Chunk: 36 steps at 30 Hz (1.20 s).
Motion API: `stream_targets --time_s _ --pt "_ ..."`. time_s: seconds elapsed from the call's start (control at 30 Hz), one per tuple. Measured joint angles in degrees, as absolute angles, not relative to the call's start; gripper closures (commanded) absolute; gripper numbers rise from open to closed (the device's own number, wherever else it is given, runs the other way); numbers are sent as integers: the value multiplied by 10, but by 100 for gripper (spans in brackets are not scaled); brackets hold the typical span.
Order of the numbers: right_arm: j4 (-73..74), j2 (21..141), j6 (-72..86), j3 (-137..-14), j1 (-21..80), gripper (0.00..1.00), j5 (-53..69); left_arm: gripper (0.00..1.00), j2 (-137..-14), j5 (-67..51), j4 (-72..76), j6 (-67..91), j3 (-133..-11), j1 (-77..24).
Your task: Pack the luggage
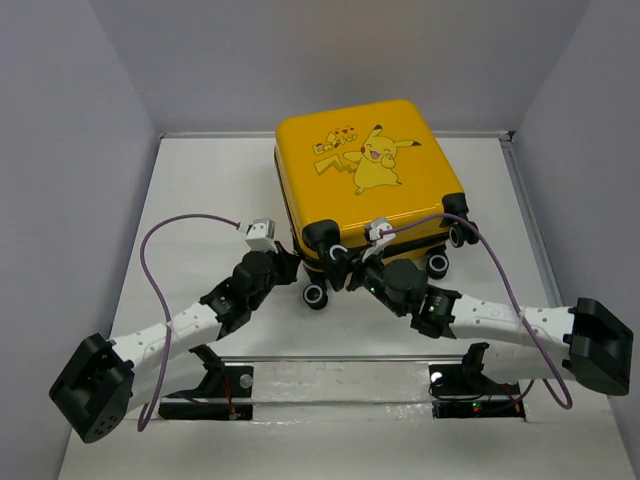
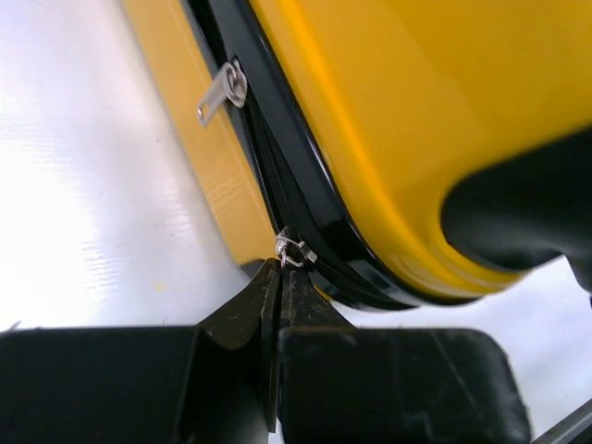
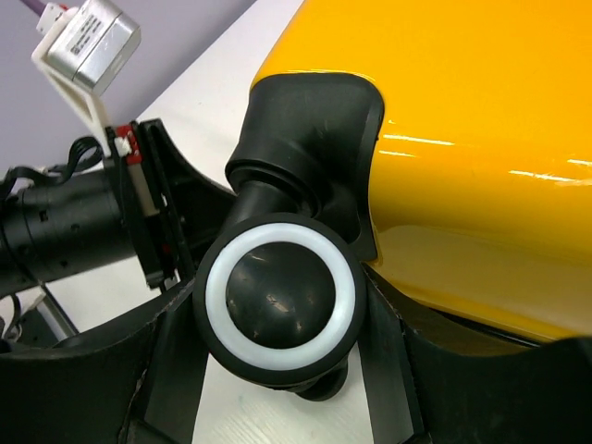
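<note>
The yellow suitcase (image 1: 365, 160) lies flat and zipped shut on the white tabletop (image 1: 200, 200), upper centre of the overhead view. Its Pikachu print (image 1: 372, 158) faces up and its wheeled end points toward the bottom of the frame. Black zipper trim (image 2: 305, 185) runs along the seam between the two shells. In the left wrist view, a small silver zipper pull (image 2: 294, 250) sits on that trim at the rounded corner, centre of frame. The left gripper (image 2: 280, 270) is clenched on the pull's lower end, fingers pressed flat together. A second pull (image 2: 220, 94), flat and silver, hangs from the trim in the upper left of the same view, well apart from the gripper. In the right wrist view, a black wheel (image 3: 280, 296) with a white ring fills the centre of the frame below its black housing (image 3: 310, 139). The right gripper (image 3: 282, 289) straddles this wheel, one finger (image 3: 162, 370) lying against each side, grasping it. In the overhead view both grippers meet at the lower-left corner of the suitcase, just beside each other. Another wheel (image 1: 316, 295) stands free just below that corner, and two more (image 1: 437, 265) show at the lower-right corner. A purple cable (image 1: 150, 260) loops out from the left arm over the tabletop on the left of the frame. Plain grey walls (image 1: 70, 150) close the tabletop in on three sides.
</note>
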<state>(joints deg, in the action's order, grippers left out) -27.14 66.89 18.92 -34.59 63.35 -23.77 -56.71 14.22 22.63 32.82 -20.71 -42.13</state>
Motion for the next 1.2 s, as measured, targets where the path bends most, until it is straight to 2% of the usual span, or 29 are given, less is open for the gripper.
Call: stream_targets --time_s 0.27,0.53,0.57,0.6,0.63,0.67,0.7,0.73,0.77,0.83,0.93,0.97,1.03,1.07,1.1,1.13,1.2 --pt "-244 645 190 -339 635 93 -216 94 -590 130 225 338 -223 -380" --pt "-271 680 196 -346 646 93 -206 94 -609 104 224 362 -235 -327" --pt "-273 683 197 -349 647 93 -205 80 -604 108 220 366 -237 -324" --pt "-275 686 197 -352 647 93 -203 80 -600 110 214 367 -239 -323" --pt "-275 690 197 -359 647 93 -202 63 -592 116 200 370 -245 -321" --pt "-275 695 197 -367 647 93 -200 39 -585 123 189 372 -249 -320" --pt "-274 699 196 -372 648 93 -200 39 -576 132 178 375 -253 -317" --pt "-273 708 196 -382 649 93 -199 21 -560 158 163 375 -257 -311" --pt "-268 714 195 -390 650 93 -199 17 -533 190 155 380 -262 -296" --pt "-254 733 195 -404 651 93 -194 1 -468 227 148 383 -277 -272" --pt "-246 782 199 -441 657 93 -185 1 -357 253 145 380 -320 -265" --pt "-247 798 201 -456 657 89 -180 1 -328 257 144 377 -335 -265" --pt "-243 829 204 -486 657 66 -173 1 -269 260 129 363 -369 -266" --pt "-239 846 205 -506 658 41 -170 1 -242 260 124 353 -390 -266" --pt "-231 861 205 -525 659 28 -169 1 -230 260 121 347 -405 -266" --pt "-225 875 205 -542 661 1 -169 1 -224 259 119 341 -418 -265" --pt "-204 893 201 -576 664 0 -167 1 -220 240 105 322 -450 -265"
